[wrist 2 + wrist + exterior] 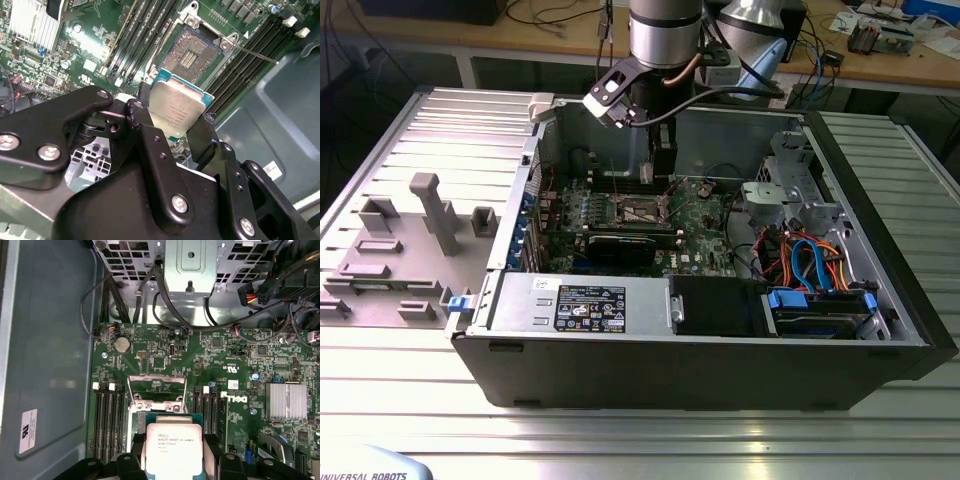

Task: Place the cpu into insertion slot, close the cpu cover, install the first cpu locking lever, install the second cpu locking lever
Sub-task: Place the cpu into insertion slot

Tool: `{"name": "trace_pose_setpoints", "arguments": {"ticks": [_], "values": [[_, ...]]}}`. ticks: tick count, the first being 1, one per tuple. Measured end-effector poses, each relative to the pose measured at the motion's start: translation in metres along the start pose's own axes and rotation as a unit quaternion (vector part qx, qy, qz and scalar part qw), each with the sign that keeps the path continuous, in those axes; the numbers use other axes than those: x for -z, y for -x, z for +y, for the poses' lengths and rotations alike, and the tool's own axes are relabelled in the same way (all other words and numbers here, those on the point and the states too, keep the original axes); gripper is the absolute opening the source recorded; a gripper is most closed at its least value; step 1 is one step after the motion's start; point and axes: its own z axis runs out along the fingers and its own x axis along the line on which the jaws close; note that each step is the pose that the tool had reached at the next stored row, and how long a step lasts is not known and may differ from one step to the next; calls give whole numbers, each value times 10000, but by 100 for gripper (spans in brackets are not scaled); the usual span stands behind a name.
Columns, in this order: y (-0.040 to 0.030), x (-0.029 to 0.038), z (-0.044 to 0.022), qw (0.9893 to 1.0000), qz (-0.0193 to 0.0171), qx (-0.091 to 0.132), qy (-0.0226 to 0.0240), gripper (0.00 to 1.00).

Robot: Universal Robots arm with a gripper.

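Claw [172, 131] clamped on the cpu [176, 105], gripping two opposite edges. The second wrist view shows the insertion slot [192, 50] bare, just beyond the chip (no contact). The first wrist view adds the cpu cover [156, 377], standing open. The exterior view places the claw inside the computer case [720, 360].

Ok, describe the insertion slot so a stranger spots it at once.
Inside the open computer case, find the green motherboard. Near its middle, by the cpu in the gripper, lies the insertion slot. Unlike the long narrow memory slots flanking it, it is square, dark-centred, silver-rimmed.
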Motion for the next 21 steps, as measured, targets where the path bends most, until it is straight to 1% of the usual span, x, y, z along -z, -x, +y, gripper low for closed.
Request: {"name": "trace_pose_setpoints", "arguments": {"ticks": [2, 18, 19, 21], "values": [[0, -35, -3, 10000, 0, -9, 1, 54], [1, -36, -3, 10000, -3, -40, 1, 54], [0, -53, -4, 10000, -1, -40, 2, 54], [2, -114, -9, 10000, -3, -40, 2, 54]]}}
